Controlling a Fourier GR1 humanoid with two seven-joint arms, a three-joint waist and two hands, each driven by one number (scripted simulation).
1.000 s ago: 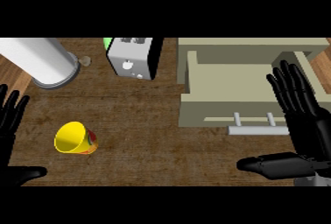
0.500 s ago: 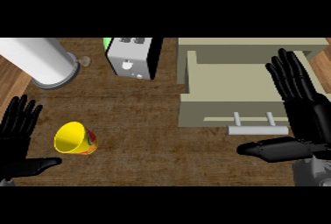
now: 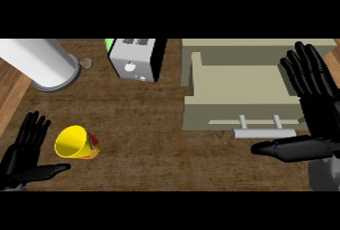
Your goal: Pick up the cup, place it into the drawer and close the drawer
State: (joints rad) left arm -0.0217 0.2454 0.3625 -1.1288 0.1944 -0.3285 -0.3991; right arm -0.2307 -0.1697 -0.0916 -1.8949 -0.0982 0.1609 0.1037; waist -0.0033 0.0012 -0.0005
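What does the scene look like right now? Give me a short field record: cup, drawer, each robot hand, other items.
cup: yellow cup, lying tilted on the wooden counter, lower left, mouth facing up-left, not held
drawer: beige drawer open, nothing visible inside, grey handle on its near front
left robot hand: left robot hand open, fingers straight, just left of the cup, no clear contact
right robot hand: right robot hand open, over the drawer's right side, holding nothing
other items: toaster and white cylinder at the back
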